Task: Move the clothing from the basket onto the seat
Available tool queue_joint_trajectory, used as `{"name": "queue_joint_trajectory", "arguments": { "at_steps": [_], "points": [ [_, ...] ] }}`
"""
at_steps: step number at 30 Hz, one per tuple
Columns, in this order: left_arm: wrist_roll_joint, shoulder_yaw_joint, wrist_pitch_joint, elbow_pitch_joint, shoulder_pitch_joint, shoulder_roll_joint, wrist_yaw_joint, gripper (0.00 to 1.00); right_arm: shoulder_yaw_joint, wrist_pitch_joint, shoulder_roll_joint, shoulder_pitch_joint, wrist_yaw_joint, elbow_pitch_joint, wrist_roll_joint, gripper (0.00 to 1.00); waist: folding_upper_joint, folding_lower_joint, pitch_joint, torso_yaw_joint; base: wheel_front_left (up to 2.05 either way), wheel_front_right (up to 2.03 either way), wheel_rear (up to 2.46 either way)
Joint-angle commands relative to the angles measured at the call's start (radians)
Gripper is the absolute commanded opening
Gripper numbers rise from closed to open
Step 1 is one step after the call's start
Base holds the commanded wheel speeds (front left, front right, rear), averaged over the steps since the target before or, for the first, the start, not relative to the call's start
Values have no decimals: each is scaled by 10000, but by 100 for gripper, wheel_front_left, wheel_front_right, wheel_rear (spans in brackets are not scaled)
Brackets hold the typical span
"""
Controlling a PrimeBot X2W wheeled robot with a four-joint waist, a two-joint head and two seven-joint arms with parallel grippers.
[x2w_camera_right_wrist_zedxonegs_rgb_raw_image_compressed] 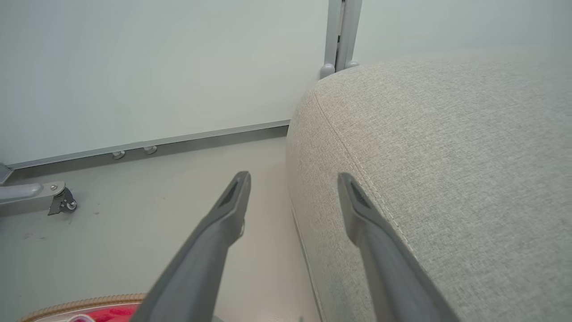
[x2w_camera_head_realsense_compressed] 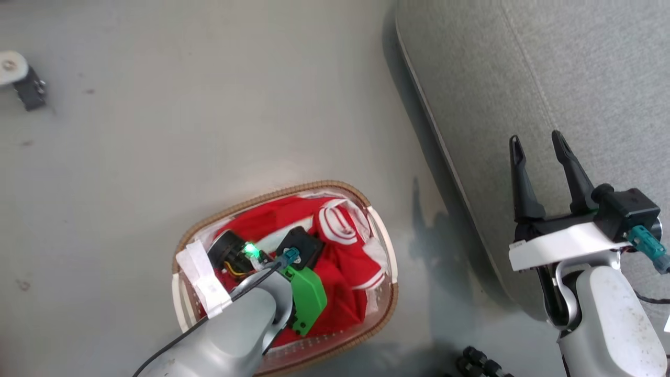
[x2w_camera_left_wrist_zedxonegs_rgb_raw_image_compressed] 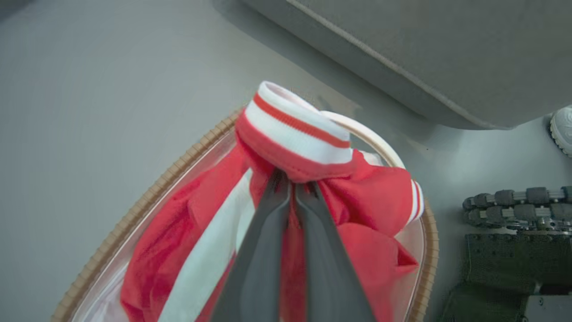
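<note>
Left gripper (x2w_camera_left_wrist_zedxonegs_rgb_raw_image_compressed: 292, 185) pinched on clothing (x2w_camera_left_wrist_zedxonegs_rgb_raw_image_compressed: 371, 201) below striped cuff, inside basket (x2w_camera_head_realsense_compressed: 293, 187) | right gripper (x2w_camera_head_realsense_compressed: 539, 152) spread, empty, over seat (x2w_camera_head_realsense_compressed: 576, 78) edge | risk: thin pinch slips, or trailing cloth drags basket

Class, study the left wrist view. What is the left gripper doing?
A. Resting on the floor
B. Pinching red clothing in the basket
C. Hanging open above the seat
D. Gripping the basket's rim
B: the left gripper has its fingers closed together on a fold of the clothing, which lies within the rim of the basket.
</note>
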Motion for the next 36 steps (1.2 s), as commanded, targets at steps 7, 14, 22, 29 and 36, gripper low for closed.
{"name": "queue_joint_trajectory", "arguments": {
  "at_steps": [7, 14, 22, 29, 36],
  "points": [
    [232, 671, -46, -1998, 580, 710, 314, 0, -221, -25, -37, 668, -10, 183, -442, 100, 0, 0, -1970, 717, 0, 0, 0],
    [420, 1239, -48, -3652, 944, 1462, 550, 0, -389, -25, -37, 1150, -10, 278, -770, 100, 0, 0, -2964, 965, 0, 0, 0],
    [678, 1487, 88, -4785, 386, 2298, 596, 0, -403, -25, -37, 1595, -10, 340, -977, 100, 0, 0, -3974, 1139, 0, 0, 0],
    [812, 1715, 579, -5734, -449, 3025, 556, 0, -221, -25, -35, 1884, -10, 398, -1035, 100, 0, 0, -4651, 1148, 0, 0, 0],
    [679, 2084, 1122, -6381, -1331, 3581, 489, 0, -79, -25, -37, 2017, -10, 386, -1085, 100, 0, 0, -5035, 1052, 0, 0, 0]
  ]
}}
